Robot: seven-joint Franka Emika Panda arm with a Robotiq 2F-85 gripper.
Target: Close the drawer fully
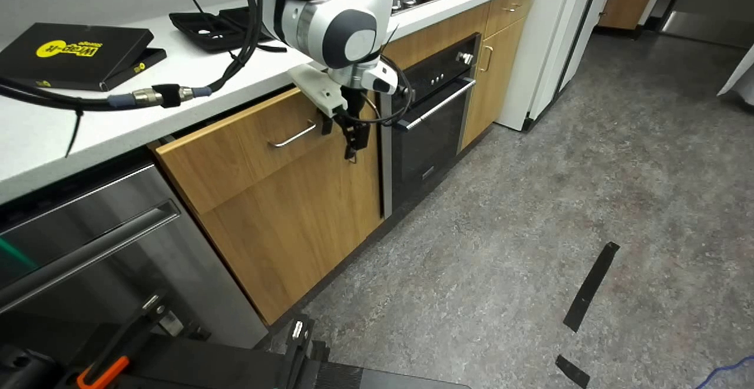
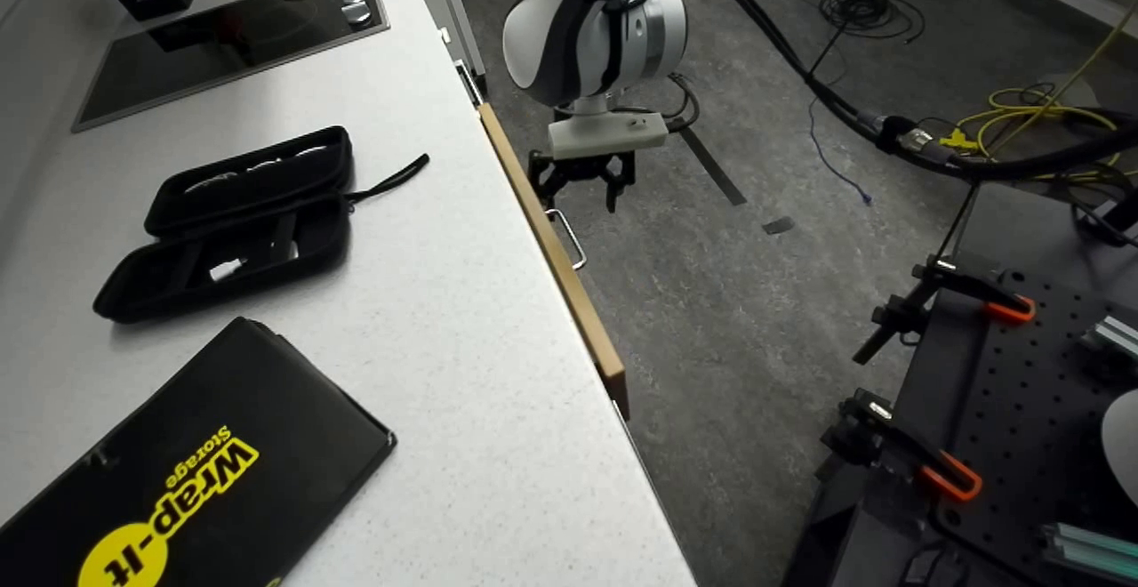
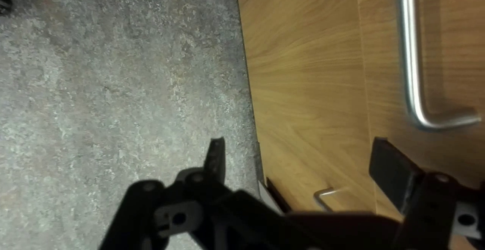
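Observation:
The drawer (image 1: 235, 156) has a light oak front and stands slightly out from the cabinet; in an exterior view its top edge (image 2: 569, 289) shows beyond the counter. Its interior is hidden. Its silver bar handle (image 1: 294, 135) also shows in the wrist view (image 3: 413, 60). My gripper (image 1: 339, 140) is open and empty, pointing down in front of the drawer beside the handle's end nearer the oven. In the wrist view the gripper (image 3: 297, 142) has one finger close to the drawer front and the other over the floor. I cannot tell whether the near finger touches the front.
The white counter (image 2: 471, 338) lies above the drawer, with a black case (image 2: 240, 222) and a black box (image 2: 204, 471) on it. A black oven (image 1: 433, 118) and a stainless steel appliance (image 1: 118, 247) flank the cabinet. A lower cabinet door (image 1: 294, 224) is below the drawer.

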